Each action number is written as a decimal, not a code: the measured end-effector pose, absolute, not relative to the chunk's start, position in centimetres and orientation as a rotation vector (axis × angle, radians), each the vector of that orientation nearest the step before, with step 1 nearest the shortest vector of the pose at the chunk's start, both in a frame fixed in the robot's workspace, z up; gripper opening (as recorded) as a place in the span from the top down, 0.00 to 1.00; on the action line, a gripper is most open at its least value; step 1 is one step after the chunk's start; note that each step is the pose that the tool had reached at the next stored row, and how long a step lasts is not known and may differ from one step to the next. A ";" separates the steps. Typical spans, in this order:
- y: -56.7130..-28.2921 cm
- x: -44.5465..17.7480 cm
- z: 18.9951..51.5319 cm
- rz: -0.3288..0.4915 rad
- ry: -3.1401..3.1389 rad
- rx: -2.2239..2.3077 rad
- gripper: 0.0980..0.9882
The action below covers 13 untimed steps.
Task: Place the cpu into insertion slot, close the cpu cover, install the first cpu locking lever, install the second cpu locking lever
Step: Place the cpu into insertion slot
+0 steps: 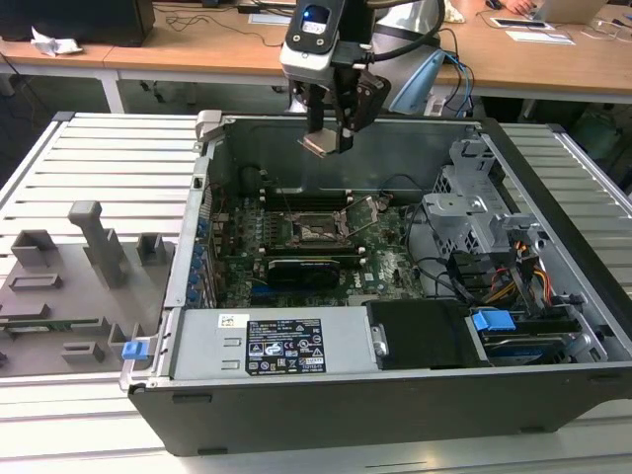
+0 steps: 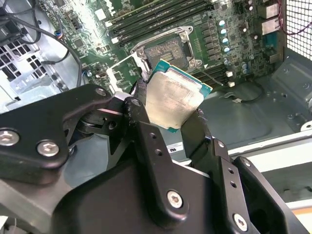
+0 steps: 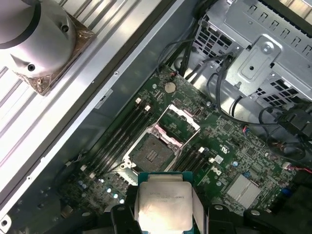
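Note:
Above the open computer case, my gripper is shut on the cpu, a flat square chip with a dull silver face. In the second wrist view the cpu sits tilted between the black fingers. The insertion slot lies bare on the green motherboard, well below the chip. Its cpu cover, a silvery frame, is swung open beside the socket.
Long black memory slots run beside the socket, and a black card with a green stripe lies in front of it. A metal drive cage with cables stands at the exterior view's right. A labelled power supply lines the near case wall.

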<state>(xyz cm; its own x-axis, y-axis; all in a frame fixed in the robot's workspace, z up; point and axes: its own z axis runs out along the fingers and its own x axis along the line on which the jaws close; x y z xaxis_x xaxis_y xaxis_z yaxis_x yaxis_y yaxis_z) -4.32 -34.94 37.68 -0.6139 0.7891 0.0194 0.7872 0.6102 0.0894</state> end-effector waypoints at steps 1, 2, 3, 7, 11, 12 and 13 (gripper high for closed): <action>-34.9 -4.3 37.7 0.138 2.793 1.381 0.52; -34.9 -4.3 37.7 0.138 2.787 1.394 0.52; -34.9 -4.3 37.7 0.138 2.780 1.407 0.52; -34.9 -4.4 37.6 0.138 2.754 1.452 0.52; -34.9 -4.4 37.5 0.136 2.716 1.519 0.52; -34.9 -4.4 37.4 0.136 2.706 1.536 0.52; -34.9 -4.5 37.4 0.136 2.698 1.548 0.52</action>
<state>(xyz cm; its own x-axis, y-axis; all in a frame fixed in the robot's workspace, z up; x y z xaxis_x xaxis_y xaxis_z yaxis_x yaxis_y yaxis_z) -4.46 -34.94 37.37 -0.5054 0.8627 0.0193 0.8603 0.5019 0.0893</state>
